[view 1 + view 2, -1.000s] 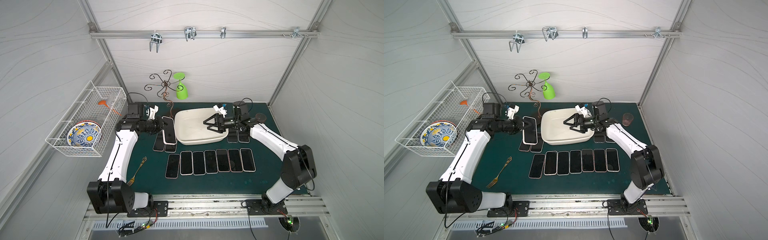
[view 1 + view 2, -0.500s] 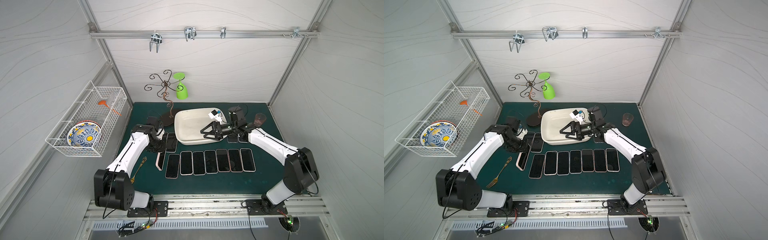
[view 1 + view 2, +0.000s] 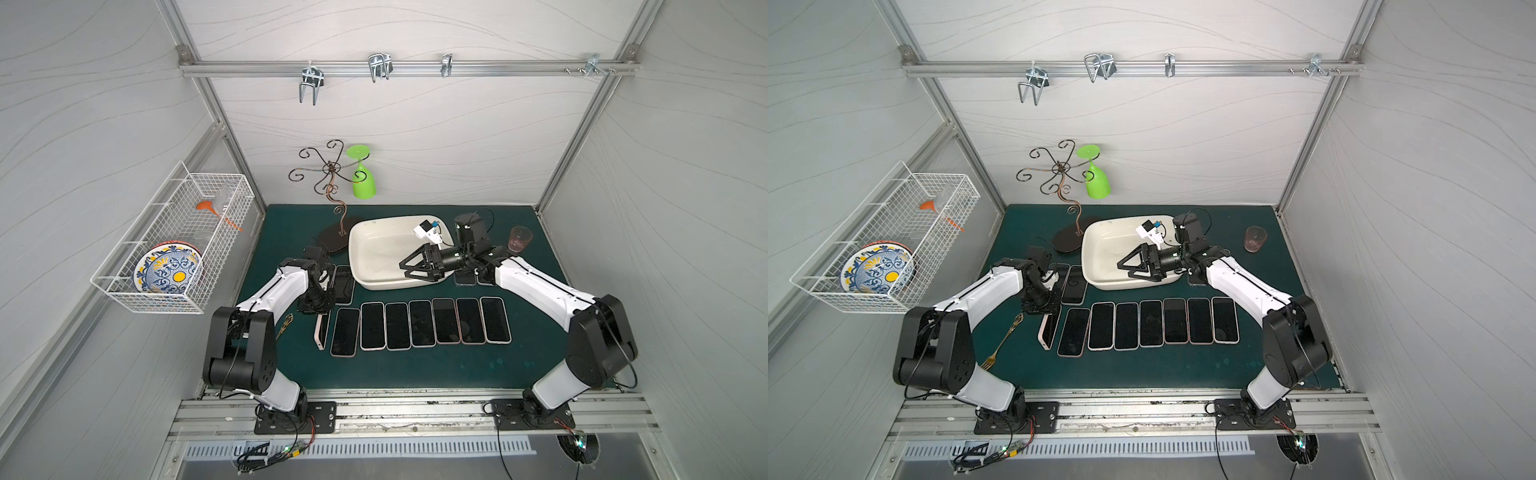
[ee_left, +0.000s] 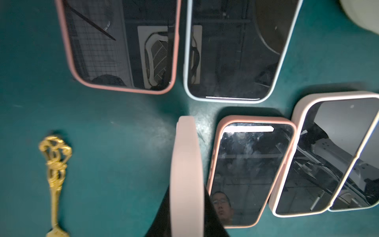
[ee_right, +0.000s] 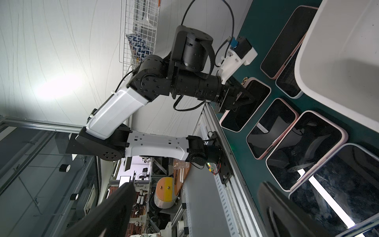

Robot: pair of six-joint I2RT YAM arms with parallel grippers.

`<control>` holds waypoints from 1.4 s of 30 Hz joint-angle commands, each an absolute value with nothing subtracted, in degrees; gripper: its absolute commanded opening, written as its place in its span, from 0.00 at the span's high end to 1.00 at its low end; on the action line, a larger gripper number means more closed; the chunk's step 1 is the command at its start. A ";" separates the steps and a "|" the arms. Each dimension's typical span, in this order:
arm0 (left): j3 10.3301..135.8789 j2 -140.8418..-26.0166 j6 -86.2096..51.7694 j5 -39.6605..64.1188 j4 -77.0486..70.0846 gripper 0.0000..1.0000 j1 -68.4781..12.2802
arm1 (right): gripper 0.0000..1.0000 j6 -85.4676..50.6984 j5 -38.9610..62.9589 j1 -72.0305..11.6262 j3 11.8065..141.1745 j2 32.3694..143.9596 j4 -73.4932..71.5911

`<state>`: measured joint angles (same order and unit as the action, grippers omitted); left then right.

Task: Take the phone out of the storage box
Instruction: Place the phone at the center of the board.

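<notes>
- Far left, on the side wall, we note a white wire basket (image 3: pixel 178 232). It holds a blue-and-yellow patterned plate (image 3: pixel 168 270) stood on edge.
- On the left of the dark green mat (image 3: pixel 415 370), a gold fork (image 3: pixel 1003 341) lies flat, just beside the left arm.
- The left gripper (image 3: pixel 319 312) points down and is clamped on a phone (image 3: pixel 321 336) in a pink case. In the left wrist view its black fingers (image 4: pixel 161 224) press on both faces.
- We record that phone as outside the storage box. It stands on its long edge at the left end of the row of seven phones (image 3: pixel 422 324), just beside the leftmost flat handset. We cannot tell whether its lower edge touches the mat.
- Behind it, two more phones (image 3: pixel 1074 286) lie face up near the box's left wall, partly covered by the left arm.
- At the back, left of centre, a dark wire stand (image 3: pixel 328 170) carries a green glass (image 3: pixel 363 185) hung upside down.
- The cream-white storage box (image 3: pixel 376 286) sits at the back middle of the mat.
- In front of the box, the row lies face up, side by side, with dark screens.
- The right gripper (image 3: pixel 403 269) hovers over the near right part of the box and points leftward. Its jaws are spread wide with nothing between them.
- Under the right arm, two further phones (image 3: pixel 464 279) lie just beside the box's right wall.
- At the back right, a reddish tumbler (image 3: pixel 519 239) stands upright, apart from the phones.
</notes>
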<state>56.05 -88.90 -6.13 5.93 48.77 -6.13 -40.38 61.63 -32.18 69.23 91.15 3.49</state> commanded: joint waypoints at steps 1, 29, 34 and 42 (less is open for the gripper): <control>54.58 -89.36 -8.91 10.77 45.84 1.00 -6.13 | 0.01 -39.04 62.35 -32.26 68.38 91.62 3.46; 54.69 -89.62 -12.49 8.36 48.26 0.80 -5.36 | 0.01 -38.51 60.65 -32.43 66.88 91.49 4.48; 55.50 -89.69 -13.21 5.18 49.68 0.72 -4.52 | 0.01 -38.48 60.38 -32.50 66.86 91.72 4.42; 55.90 -92.64 -14.70 3.31 50.53 0.52 -2.46 | 0.01 -38.39 60.01 -32.98 67.19 92.50 4.47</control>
<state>53.87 -91.29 -13.93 5.26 49.06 -2.72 -39.20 60.25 -32.49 67.31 91.61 3.97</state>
